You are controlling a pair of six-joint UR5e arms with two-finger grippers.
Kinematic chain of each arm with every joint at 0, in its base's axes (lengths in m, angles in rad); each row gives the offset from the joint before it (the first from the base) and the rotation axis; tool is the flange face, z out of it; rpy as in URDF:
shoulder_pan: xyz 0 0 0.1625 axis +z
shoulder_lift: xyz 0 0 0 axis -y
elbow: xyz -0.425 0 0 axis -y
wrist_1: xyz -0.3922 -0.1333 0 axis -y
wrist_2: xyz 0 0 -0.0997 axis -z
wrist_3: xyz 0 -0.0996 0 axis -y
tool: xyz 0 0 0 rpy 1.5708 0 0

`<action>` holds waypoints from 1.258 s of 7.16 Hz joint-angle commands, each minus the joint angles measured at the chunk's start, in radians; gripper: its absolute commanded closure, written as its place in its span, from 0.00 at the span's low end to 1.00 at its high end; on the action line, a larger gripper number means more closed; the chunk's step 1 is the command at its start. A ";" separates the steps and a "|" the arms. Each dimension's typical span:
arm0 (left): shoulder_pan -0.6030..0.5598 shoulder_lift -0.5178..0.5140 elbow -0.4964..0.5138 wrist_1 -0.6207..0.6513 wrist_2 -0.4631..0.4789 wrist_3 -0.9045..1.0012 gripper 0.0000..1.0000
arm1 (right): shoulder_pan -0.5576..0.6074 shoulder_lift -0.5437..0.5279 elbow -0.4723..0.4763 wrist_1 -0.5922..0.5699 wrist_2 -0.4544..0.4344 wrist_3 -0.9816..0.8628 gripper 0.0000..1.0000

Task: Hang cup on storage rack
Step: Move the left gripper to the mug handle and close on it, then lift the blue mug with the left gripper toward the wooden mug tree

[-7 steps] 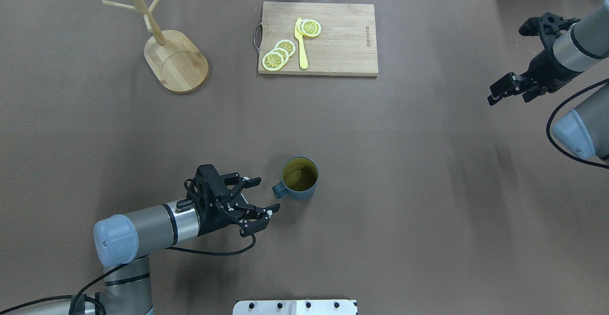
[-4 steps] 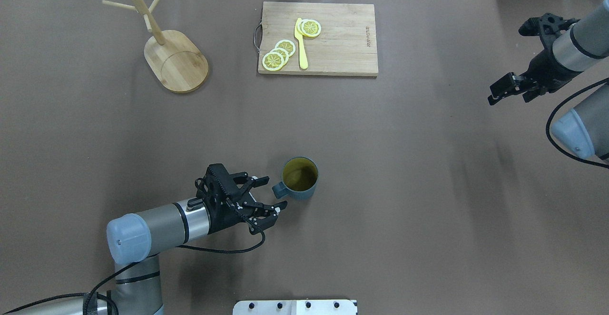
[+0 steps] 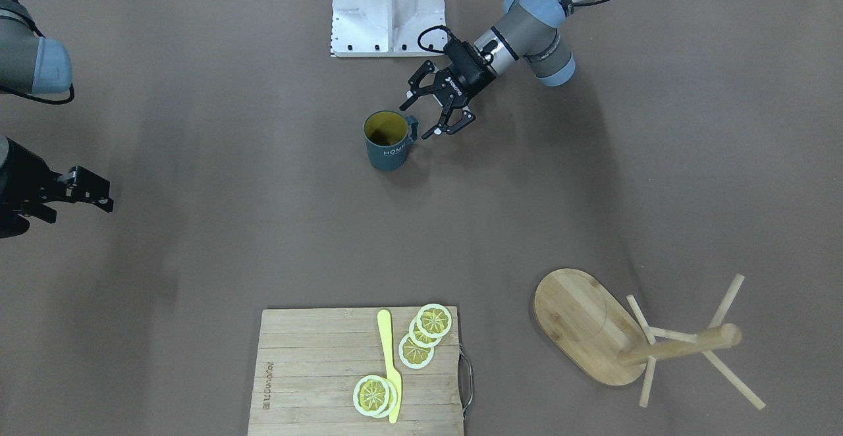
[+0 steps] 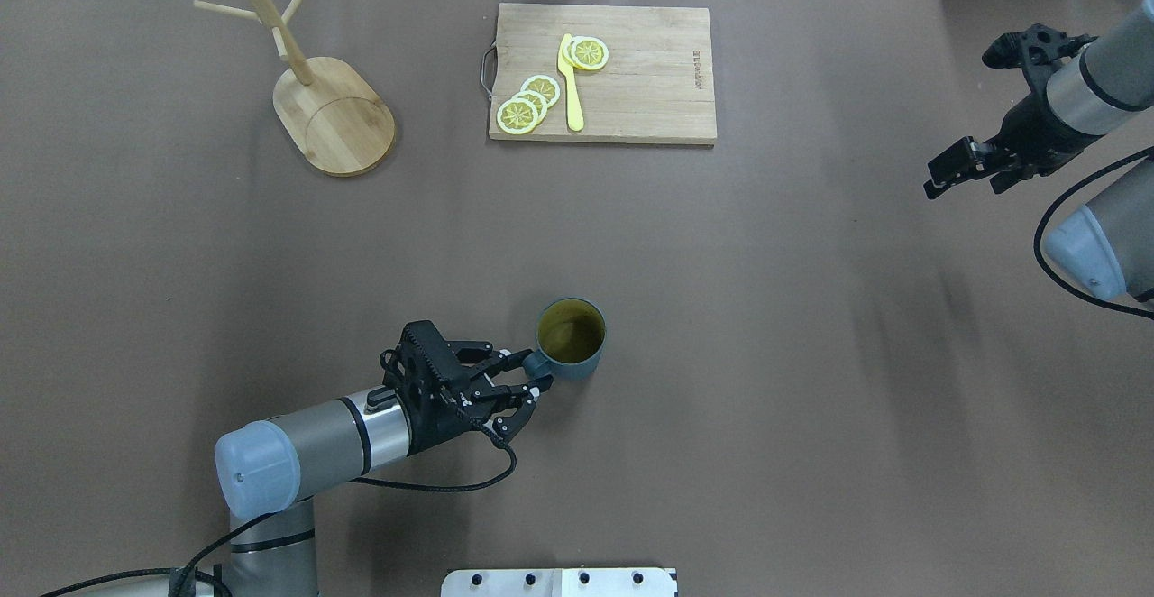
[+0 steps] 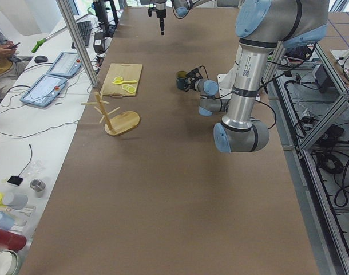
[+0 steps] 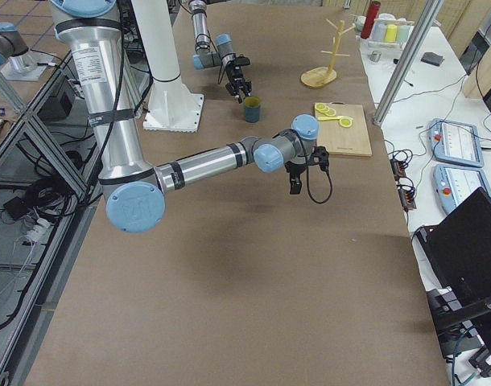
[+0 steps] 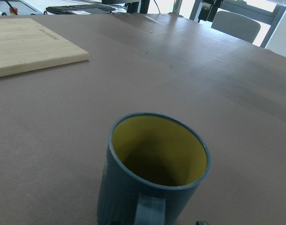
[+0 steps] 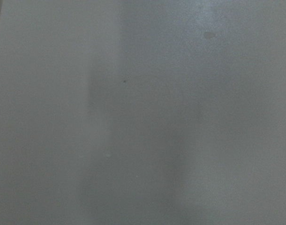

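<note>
Left gripper (image 4: 532,370), jaws open and empty, brackets the handle (image 4: 533,364) of the upright slate-blue HOME mug (image 4: 572,337) just ahead; closing squarely on it should prevent swinging en route to the bamboo mug tree (image 4: 343,123).

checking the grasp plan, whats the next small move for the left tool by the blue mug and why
Probably close the left tool on the loop handle of the dark slate-blue cylindrical mug. The tool is open and straddles the handle, which points straight at it, and the mug stands upright on the table, not yet gripped.
</note>
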 commanded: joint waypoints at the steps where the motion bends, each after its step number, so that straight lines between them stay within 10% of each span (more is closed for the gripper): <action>1: 0.022 -0.011 -0.008 -0.010 0.004 -0.088 1.00 | 0.000 0.001 0.000 0.000 0.000 0.000 0.00; 9: -0.232 0.000 -0.100 -0.056 -0.010 -0.517 1.00 | 0.046 -0.019 0.006 0.002 0.011 -0.018 0.00</action>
